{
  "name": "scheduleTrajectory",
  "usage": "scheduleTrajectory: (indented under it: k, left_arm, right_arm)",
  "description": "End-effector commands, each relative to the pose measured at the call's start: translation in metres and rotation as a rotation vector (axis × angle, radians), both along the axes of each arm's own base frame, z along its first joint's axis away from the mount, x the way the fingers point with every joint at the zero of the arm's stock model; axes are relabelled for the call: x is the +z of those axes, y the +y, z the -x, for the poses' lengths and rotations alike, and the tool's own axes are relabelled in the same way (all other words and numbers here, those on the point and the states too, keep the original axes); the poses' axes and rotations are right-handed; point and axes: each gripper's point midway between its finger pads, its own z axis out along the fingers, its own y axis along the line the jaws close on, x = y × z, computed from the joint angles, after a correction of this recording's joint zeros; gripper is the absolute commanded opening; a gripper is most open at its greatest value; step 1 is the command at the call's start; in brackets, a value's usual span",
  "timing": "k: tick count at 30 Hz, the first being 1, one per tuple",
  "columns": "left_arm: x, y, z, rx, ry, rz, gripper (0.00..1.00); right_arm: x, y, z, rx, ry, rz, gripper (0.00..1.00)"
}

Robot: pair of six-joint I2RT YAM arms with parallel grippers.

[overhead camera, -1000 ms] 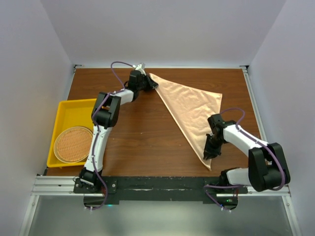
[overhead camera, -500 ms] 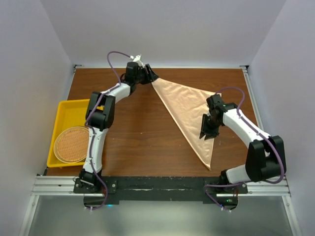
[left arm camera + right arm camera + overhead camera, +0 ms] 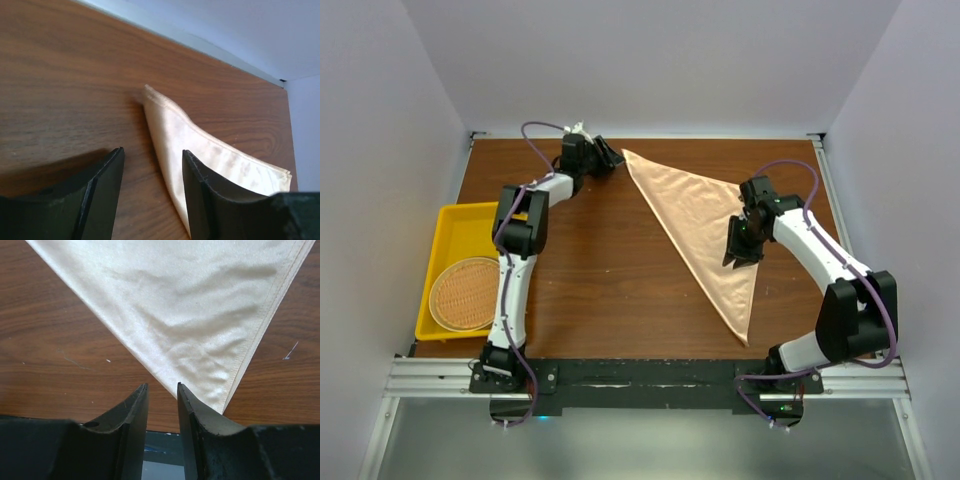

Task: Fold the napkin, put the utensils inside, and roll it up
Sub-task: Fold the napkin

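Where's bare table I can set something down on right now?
Widest bare wood: the middle, between the left arm and the napkin. Crowded: the right side, with napkin and right gripper; the yellow tray holds the wicker mat.

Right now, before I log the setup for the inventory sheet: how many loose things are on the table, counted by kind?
Napkin: 1
Yellow tray: 1
Woven mat: 1
Total: 3
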Motion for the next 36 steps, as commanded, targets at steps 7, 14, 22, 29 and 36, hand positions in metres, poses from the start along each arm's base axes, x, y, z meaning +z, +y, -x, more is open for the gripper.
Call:
scheduleTrajectory:
  k: [7, 14, 22, 29, 36]
  left_arm:
    - [-0.015, -0.019, -0.009, -0.012, -0.014, 0.047, 0.56]
    - [-0.037, -0.027, -0.015, 0.025, 0.020, 0.058, 0.40]
    - [-0.021, 0.013, -0.013, 0.098, -0.001, -0.013, 0.00]
    - [0.000, 0.081, 0.026, 0.155, 0.038, -0.072, 0.00]
    - [0.004, 0.104, 0.050, 0.097, 0.115, -0.172, 0.32]
  right_arm:
    - [0.011, -0.002, -0.012, -0.011, -0.028, -0.012, 0.34]
    - [0.023, -0.002, -0.027, -0.015, -0.055, -0.005, 0.35]
    - [0.029, -0.012, -0.034, -0.012, -0.059, 0.046, 0.35]
    - [0.025, -0.039, -0.038, -0.063, -0.061, 0.111, 0.36]
    - [0.011, -0.115, -0.042, -0.285, -0.039, 0.189, 0.57]
